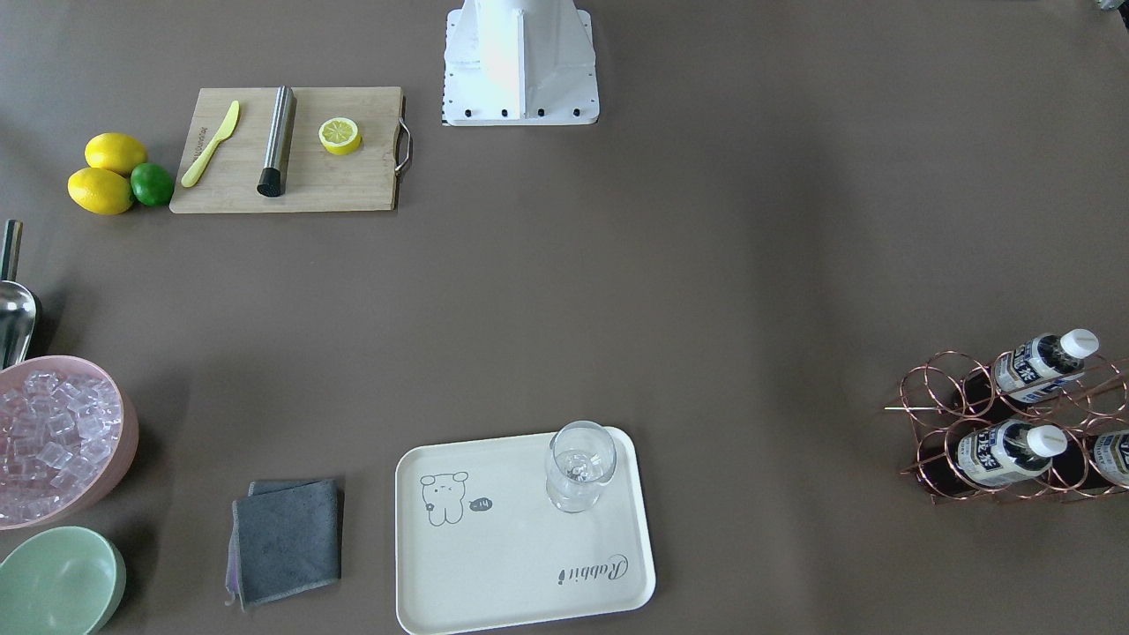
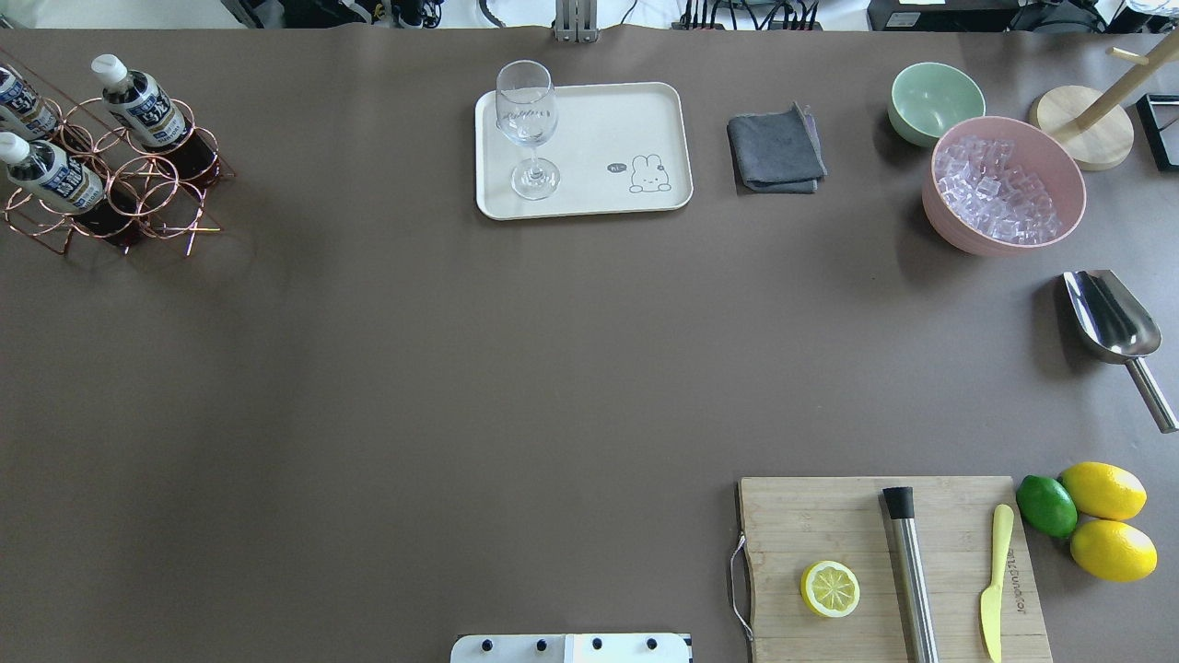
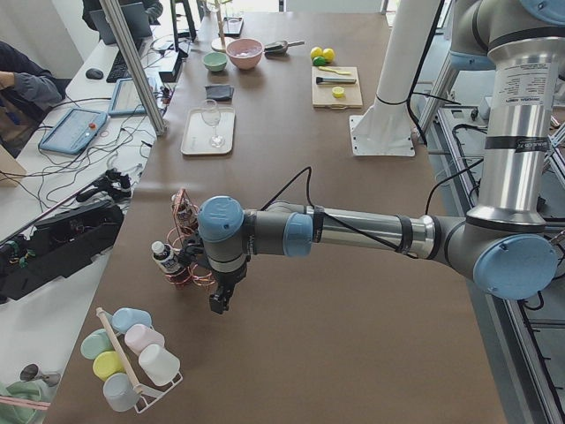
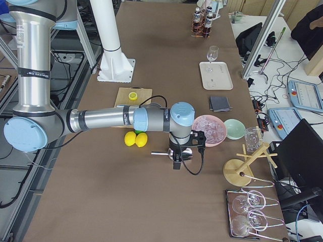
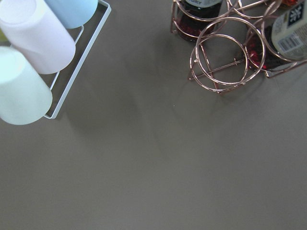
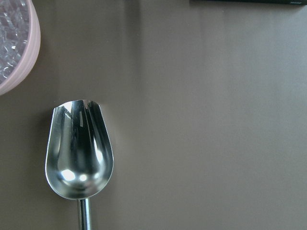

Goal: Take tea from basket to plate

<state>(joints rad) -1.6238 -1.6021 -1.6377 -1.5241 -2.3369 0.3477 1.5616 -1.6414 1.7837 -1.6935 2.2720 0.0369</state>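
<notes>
one tea (image 1: 1115,457) half past the view's edge

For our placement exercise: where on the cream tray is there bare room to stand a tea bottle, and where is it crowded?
The tray is bare from the bear drawing to the Rabbit script. Crowded only at the corner where the wine glass stands.

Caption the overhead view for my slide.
Three tea bottles in the wire basket, left of the plate holding a wine glass.
</notes>
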